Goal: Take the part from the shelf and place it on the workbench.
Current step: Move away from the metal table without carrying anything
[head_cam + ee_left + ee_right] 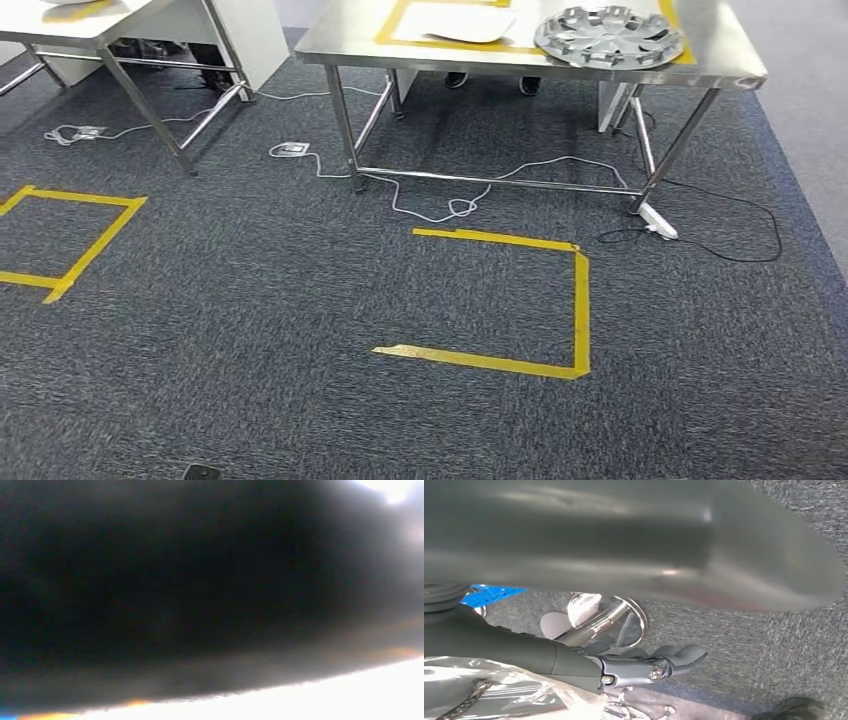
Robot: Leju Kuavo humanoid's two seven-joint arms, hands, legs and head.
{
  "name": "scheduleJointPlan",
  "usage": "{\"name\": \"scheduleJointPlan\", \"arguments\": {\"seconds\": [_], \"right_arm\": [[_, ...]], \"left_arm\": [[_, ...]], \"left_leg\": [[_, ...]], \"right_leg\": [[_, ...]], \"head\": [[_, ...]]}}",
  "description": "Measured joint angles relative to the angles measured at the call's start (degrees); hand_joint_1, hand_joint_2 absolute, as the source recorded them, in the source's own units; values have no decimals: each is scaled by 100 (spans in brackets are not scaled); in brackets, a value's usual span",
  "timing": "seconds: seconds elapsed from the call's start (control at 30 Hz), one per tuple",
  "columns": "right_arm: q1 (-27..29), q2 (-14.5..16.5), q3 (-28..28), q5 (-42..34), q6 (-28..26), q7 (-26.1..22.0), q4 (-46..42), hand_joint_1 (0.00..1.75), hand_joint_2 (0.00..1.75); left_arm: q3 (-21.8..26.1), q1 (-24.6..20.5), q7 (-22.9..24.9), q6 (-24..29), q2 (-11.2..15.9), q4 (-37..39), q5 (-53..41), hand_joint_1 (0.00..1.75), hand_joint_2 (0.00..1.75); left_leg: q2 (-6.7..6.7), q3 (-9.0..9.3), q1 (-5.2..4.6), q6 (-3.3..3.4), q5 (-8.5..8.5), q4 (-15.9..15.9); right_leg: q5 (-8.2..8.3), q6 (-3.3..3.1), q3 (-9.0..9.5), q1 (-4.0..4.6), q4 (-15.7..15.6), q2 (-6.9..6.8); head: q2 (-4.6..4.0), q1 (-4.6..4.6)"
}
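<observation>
The steel workbench [720, 55] stands ahead at the top of the head view, with a yellow taped frame on its top. A silver hubcap [608, 36] and a white flat part [455, 22] lie on it. In the right wrist view my right hand [624, 667] hangs over the carpet with its dark fingers [681, 655] stretched out. A clear plastic-wrapped thing [499, 692] lies against the hand. Whether the hand grips it is not clear. The left wrist view is a dark blur.
A second table [110, 30] stands at the back left. Yellow tape squares [580, 300] mark the grey carpet. White and black cables [440, 205] trail on the floor under the workbench. A person's shoes [490, 82] show behind it. A shiny chrome disc on a tube [604, 622] is near my right hand.
</observation>
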Motion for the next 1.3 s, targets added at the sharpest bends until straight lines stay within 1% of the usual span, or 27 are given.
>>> {"name": "scheduleJointPlan", "arguments": {"seconds": [0.03, 0.1, 0.17, 0.2, 0.23, 0.27, 0.3, 0.37, 0.4, 0.47, 0.53, 0.6, 0.67, 0.7, 0.73, 0.77, 0.8, 0.83, 0.87, 0.93, 0.97, 1.03, 1.1, 1.17, 1.23, 1.27, 1.3], "right_arm": [[-11, -1, -1, -1, 0, -2, 1, 0, 0], [-29, -6, -6, -1, 0, -10, 2, 0, 0], [-35, -11, -36, -1, 1, -16, 7, 0, 0], [-35, -11, -58, 1, 2, -16, 11, 0, 0], [-33, -12, -79, 3, 3, -16, 17, 0, 0], [-34, -12, -92, 5, 4, -17, 22, 0, 0], [-35, -13, -102, 7, 6, -20, 27, 0, 0], [-39, -15, -118, 11, 10, -26, 31, 0, 0], [-43, -16, -131, 14, 11, -30, 32, 0, 0], [-60, -20, -156, 23, 11, -33, 34, 0, 0], [-80, -17, -166, 34, 13, -37, 37, 0, 0], [-92, -13, -169, 41, 13, -49, 41, 0, 0], [-94, -11, -184, 49, 13, -67, 46, 0, 0], [-95, -11, -197, 62, 13, -79, 49, 0, 0], [-99, -11, -214, 80, 13, -93, 53, 0, 0], [-105, -11, -232, 102, 13, -105, 58, 0, 0], [-114, -11, -250, 123, 13, -115, 64, 0, 0], [-123, -11, -264, 138, 13, -120, 71, 0, 0], [-130, -11, -275, 151, 13, -123, 76, 0, 0], [-139, -13, -300, 176, 11, -131, 84, 0, 0], [-143, -13, -314, 195, 8, -134, 85, 0, 0], [-160, -13, -334, 238, -4, -142, 95, 0, 0], [-186, -16, -342, 285, -31, -169, 115, 0, 0], [-202, -21, -368, 346, -74, -204, 143, 0, 0], [-207, -23, -410, 413, -105, -221, 177, 0, 0], [-210, -25, -426, 441, -115, -227, 196, 0, 0], [-215, -25, -438, 470, -125, -232, 213, 0, 0]], "left_arm": [[1, 5, 2, 0, -1, 2, 17, 0, 0], [-5, 8, 8, 0, -6, 4, 56, 0, 0], [-27, 4, 22, 0, -9, 4, 95, 0, 0], [-39, 3, 33, 0, -9, 4, 116, 0, 0], [-49, 3, 49, -1, -9, 4, 136, 0, 0], [-55, 4, 63, -1, -9, 4, 152, 0, 0], [-61, 3, 78, -1, -9, 4, 167, 0, 0], [-79, 0, 93, -1, -9, 4, 183, 0, 0], [-92, -3, 96, -1, -9, 4, 190, 0, 0], [-113, -4, 98, 1, -6, 4, 202, 0, 0], [-117, 5, 99, 3, -1, 4, 212, 0, 0], [-118, 13, 99, 7, 2, 4, 216, 0, 0], [-129, 13, 99, 11, 3, 4, 217, 0, 0], [-135, 12, 99, 13, 3, 4, 217, 0, 0], [-139, 12, 99, 12, 4, 4, 217, 0, 0], [-139, 12, 100, 13, 4, 4, 218, 0, 0], [-138, 12, 101, 12, 4, 4, 217, 0, 0], [-137, 12, 101, 10, 4, 4, 216, 0, 0], [-136, 11, 100, 9, 3, 4, 212, 0, 0], [-137, 7, 97, 2, 2, 4, 194, 0, 0], [-136, 7, 96, -1, 1, 4, 182, 0, 0], [-121, 11, 90, -3, 1, 4, 160, 0, 0], [-98, 9, 74, -2, -2, 4, 128, 0, 0], [-84, -2, 39, -3, -5, 6, 72, 0, 0], [-54, -14, -2, -3, -5, 9, 14, 0, 0], [-32, -17, -16, -2, -5, 13, -11, 0, 0], [-7, -23, -27, -2, -5, 18, -40, 0, 0]], "left_leg": [[-49, -14, 6, 29, 15, -17], [-138, -22, 20, 96, 49, -57], [-226, -33, 10, 147, 71, -70], [-278, -42, -3, 162, 79, -70], [-334, -46, -18, 171, 85, -69], [-395, -45, -31, 175, 88, -68], [-457, -35, -40, 177, 89, -68], [-580, -14, -53, 174, 90, -65], [-637, -16, -63, 164, 88, -53], [-729, -55, -62, 118, 100, -35], [-792, -106, -45, 56, 117, -18], [-658, -205, -37, -8, -32, 186], [-444, -488, -9, -84, -410, 816], [-399, -663, 18, -120, -585, 1196], [-376, -796, 46, -152, -684, 1487], [-363, -839, 73, -177, -671, 1590], [-346, -772, 98, -196, -549, 1469], [-299, -599, 120, -210, -348, 1139], [-189, -388, 133, -219, -163, 732], [10, -81, 112, -177, 22, 113], [58, -41, 91, -138, 14, 10], [-19, -61, 61, -41, 14, -13], [-119, -65, 55, 46, 43, -38], [-220, -68, 52, 113, 62, -53], [-343, -72, 28, 142, 64, -52], [-415, -66, 15, 145, 63, -51], [-490, -56, 4, 146, 62, -50]], "right_leg": [[-14, 27, -13, -10, 1, -8], [-182, 69, -130, -28, 211, 191], [-535, 75, -492, -30, 931, 482], [-675, 69, -713, -26, 1349, 550], [-727, 59, -887, -18, 1653, 587], [-657, 43, -957, -9, 1729, 605], [-478, 22, -906, 1, 1555, 623], [-40, -38, -582, 15, 791, 777], [89, -64, -424, 11, 426, 876], [139, -102, -268, 14, 95, 1003], [163, -148, -236, 14, 49, 930], [202, -204, -216, -3, 0, 819], [212, -232, -208, -8, -26, 680], [208, -237, -212, -7, -24, 609], [203, -236, -214, -5, -23, 536], [196, -231, -214, -6, -22, 471], [189, -220, -207, -7, -21, 411], [178, -205, -192, -10, -21, 356], [165, -184, -174, -7, -20, 310], [126, -118, -169, 20, -5, 227], [112, -85, -162, 32, -2, 188], [94, -14, -136, 20, -6, 112], [-40, 49, -198, -12, 150, 233], [-383, 60, -503, -19, 785, 478], [-676, 37, -916, -11, 1594, 586], [-676, 21, -1037, -6, 1783, 602], [-556, 2, -1048, -3, 1731, 615]], "head": [[0, 2], [0, 21], [0, 49], [0, 52], [0, 51], [0, 51], [0, 50], [0, 51], [0, 48], [0, 47], [0, 49], [0, 14], [0, -23], [0, -29], [0, -27], [0, -28], [0, -28], [0, -29], [0, -29], [0, -26], [0, -22], [0, -15], [0, -2], [0, 22], [0, 32], [0, 34], [0, 35]]}}
